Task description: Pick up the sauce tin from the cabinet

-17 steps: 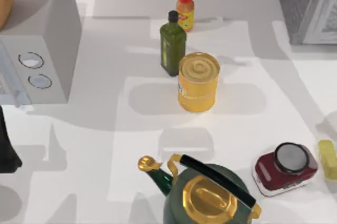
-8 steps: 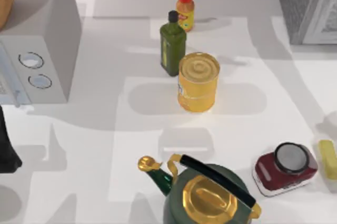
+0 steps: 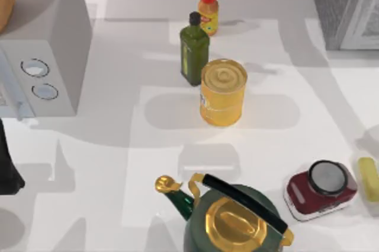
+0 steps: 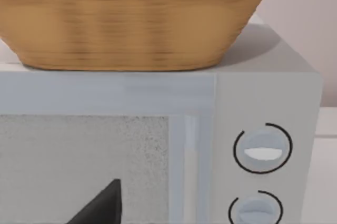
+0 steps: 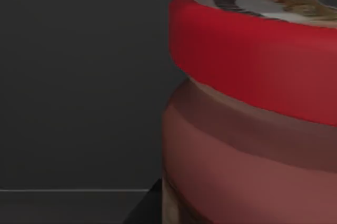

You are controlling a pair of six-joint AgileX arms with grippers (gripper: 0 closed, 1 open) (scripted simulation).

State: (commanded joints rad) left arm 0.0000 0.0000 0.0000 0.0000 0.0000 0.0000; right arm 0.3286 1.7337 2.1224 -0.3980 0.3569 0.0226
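White table (image 3: 106, 163) with a fair bit of stuff sitting on it. At the left side there's a white appliance with two round dials (image 3: 44, 56), and the far right corner has a grey speckled cabinet (image 3: 340, 3). Near the middle, a yellow can (image 3: 223, 92) stands upright, a dark green bottle (image 3: 194, 50) just beside it, and a small orange bottle with a red cap (image 3: 208, 12) a bit farther back. Up front: a green kettle with gold lid (image 3: 231, 219). To its right, a dark red jar with grey lid (image 3: 320, 188), then a yellow block (image 3: 368, 178) at the right edge.
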